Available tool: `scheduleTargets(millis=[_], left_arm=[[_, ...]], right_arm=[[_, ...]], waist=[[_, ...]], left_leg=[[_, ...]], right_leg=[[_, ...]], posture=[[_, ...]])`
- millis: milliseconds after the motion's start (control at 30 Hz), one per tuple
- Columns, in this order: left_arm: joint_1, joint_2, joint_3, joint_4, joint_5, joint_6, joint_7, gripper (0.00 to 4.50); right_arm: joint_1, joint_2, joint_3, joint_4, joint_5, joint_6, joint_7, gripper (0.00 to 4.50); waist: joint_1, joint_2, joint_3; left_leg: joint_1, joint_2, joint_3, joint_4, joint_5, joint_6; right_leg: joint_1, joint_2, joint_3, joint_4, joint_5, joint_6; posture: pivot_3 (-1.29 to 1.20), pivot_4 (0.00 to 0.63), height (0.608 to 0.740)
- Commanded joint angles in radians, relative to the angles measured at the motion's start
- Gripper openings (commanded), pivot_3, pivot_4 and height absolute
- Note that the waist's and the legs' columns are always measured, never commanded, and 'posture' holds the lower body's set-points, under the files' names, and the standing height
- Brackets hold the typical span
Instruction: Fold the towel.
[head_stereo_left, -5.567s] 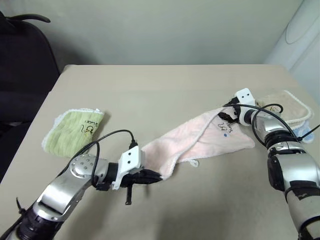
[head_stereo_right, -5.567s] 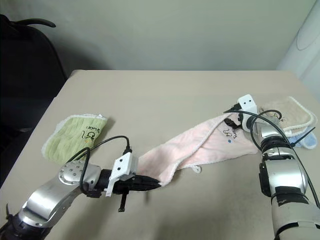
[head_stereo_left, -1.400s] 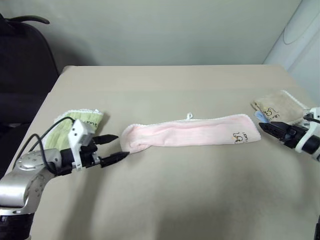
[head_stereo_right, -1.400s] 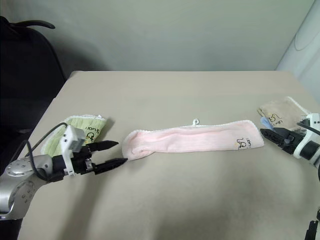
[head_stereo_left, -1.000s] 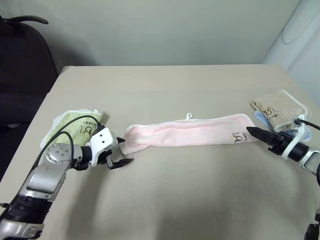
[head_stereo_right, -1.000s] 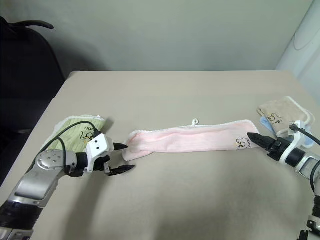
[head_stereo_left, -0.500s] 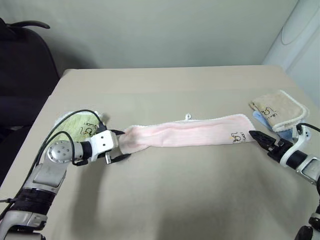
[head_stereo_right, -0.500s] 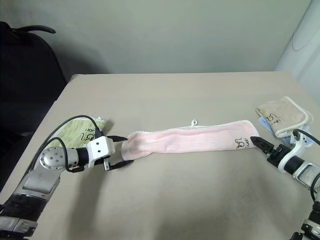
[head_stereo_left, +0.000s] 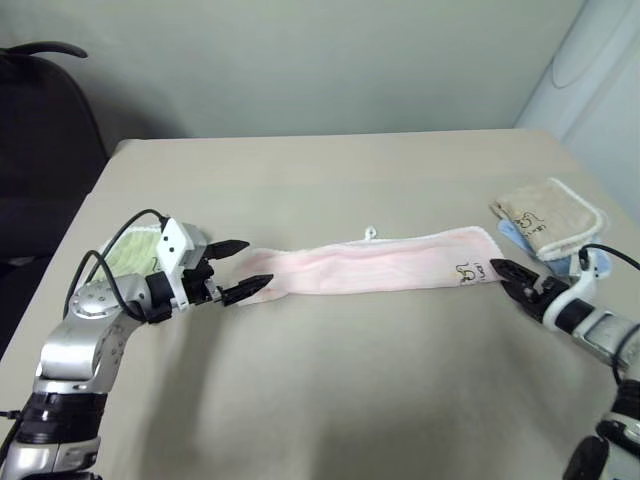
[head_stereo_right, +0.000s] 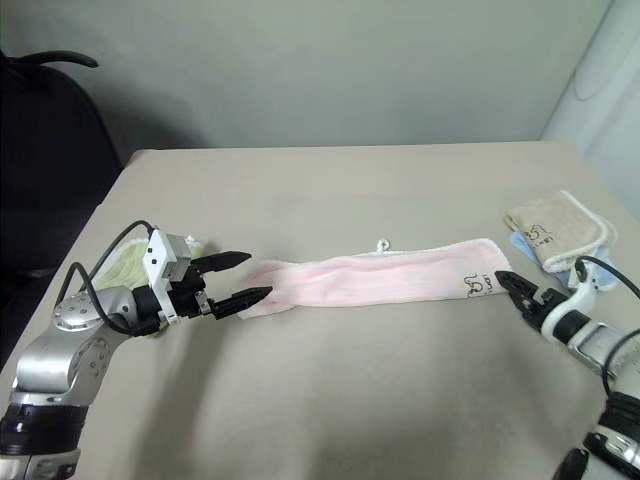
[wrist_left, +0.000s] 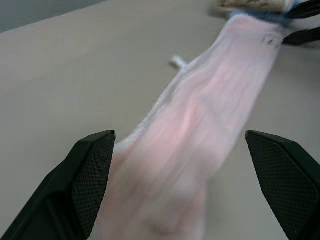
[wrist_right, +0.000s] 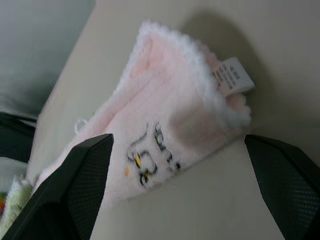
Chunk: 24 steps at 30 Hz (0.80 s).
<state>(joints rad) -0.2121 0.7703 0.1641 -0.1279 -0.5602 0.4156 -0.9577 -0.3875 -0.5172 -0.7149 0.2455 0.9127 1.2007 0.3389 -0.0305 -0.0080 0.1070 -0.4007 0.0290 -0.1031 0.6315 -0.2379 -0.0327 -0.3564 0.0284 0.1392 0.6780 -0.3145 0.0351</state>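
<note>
The towel (head_stereo_left: 375, 265) lies flat across the table as a long pale pink strip. A small white loop (head_stereo_left: 370, 233) shows on its far edge and a dark printed mark (head_stereo_left: 466, 270) near its right end. My left gripper (head_stereo_left: 259, 263) is open at the towel's left end, one finger on each side of it. In the left wrist view the towel (wrist_left: 200, 125) runs away between the two fingers (wrist_left: 90, 165). My right gripper (head_stereo_left: 500, 270) is open, its tips at the towel's right end. There a white tag (wrist_right: 232, 75) sticks out.
A green folded towel (head_stereo_left: 125, 250) lies behind my left arm near the table's left edge. A beige towel (head_stereo_left: 545, 210) with white edging rests on something blue (head_stereo_left: 510, 232) at the right. A black chair (head_stereo_left: 40, 120) stands off the far left corner.
My left gripper earlier held the towel and has let it go; it now lies as a strip. Over the last second my left gripper rose and rolled; my right sank a little.
</note>
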Motion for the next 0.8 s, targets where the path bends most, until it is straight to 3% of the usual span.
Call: scheduleTargets(millis=[33, 233, 267, 400, 667, 800], left_arm=[[0.001, -0.01, 0.026, -0.05, -0.015, 0.023, 0.027, 4.5], [-0.008, -0.054, 0.044, -0.093, -0.036, 0.052, 0.086, 4.5], [-0.002, -0.061, 0.049, -0.104, -0.041, 0.055, 0.099, 4.5], [0.01, -0.088, 0.07, -0.133, -0.066, 0.071, 0.141, 4.5], [0.023, -0.139, 0.079, -0.176, -0.079, 0.087, 0.21, 4.5], [0.021, -0.135, 0.058, -0.167, -0.05, 0.077, 0.217, 4.5]], right_arm=[[-0.066, 0.016, 0.042, 0.11, -0.058, -0.079, -0.025, 4.46], [-0.165, 0.032, 0.092, 0.266, -0.116, -0.171, -0.015, 4.46], [-0.169, 0.03, 0.1, 0.272, -0.12, -0.173, -0.008, 4.3], [-0.169, 0.021, 0.108, 0.274, -0.123, -0.169, 0.005, 3.16], [-0.14, -0.028, 0.08, 0.191, -0.091, -0.134, 0.026, 0.22], [-0.139, -0.077, 0.077, 0.16, -0.095, -0.145, 0.053, 0.04]], waist=[[-0.004, -0.002, -0.001], [-0.007, -0.008, -0.004], [-0.007, -0.009, -0.005], [-0.006, -0.009, -0.004], [0.0, -0.008, -0.003], [0.013, -0.007, -0.002]], left_leg=[[0.0, 0.0, 0.0, 0.0, 0.0, 0.0], [0.001, 0.0, -0.001, 0.0, 0.0, 0.0], [0.001, 0.0, -0.001, 0.0, 0.0, 0.0], [0.001, 0.0, -0.001, 0.0, 0.0, 0.0], [0.001, 0.0, -0.001, 0.0, 0.0, -0.001], [0.0, -0.001, -0.001, 0.0, 0.0, -0.001]], right_leg=[[0.0, 0.0, 0.0, 0.0, 0.0, 0.0], [0.001, 0.0, 0.0, 0.0, 0.0, 0.0], [0.001, 0.0, 0.0, 0.0, 0.0, 0.0], [0.002, 0.0, -0.001, 0.0, 0.0, 0.0], [0.002, 0.0, -0.001, 0.0, 0.0, 0.0], [0.001, 0.0, -0.001, 0.0, 0.0, 0.0]], posture=[[0.0, 0.15, 0.74], [0.0, 0.15, 0.74], [0.0, 0.15, 0.74], [0.0, 0.15, 0.74], [0.0, 0.15, 0.74], [0.0, 0.15, 0.74]])
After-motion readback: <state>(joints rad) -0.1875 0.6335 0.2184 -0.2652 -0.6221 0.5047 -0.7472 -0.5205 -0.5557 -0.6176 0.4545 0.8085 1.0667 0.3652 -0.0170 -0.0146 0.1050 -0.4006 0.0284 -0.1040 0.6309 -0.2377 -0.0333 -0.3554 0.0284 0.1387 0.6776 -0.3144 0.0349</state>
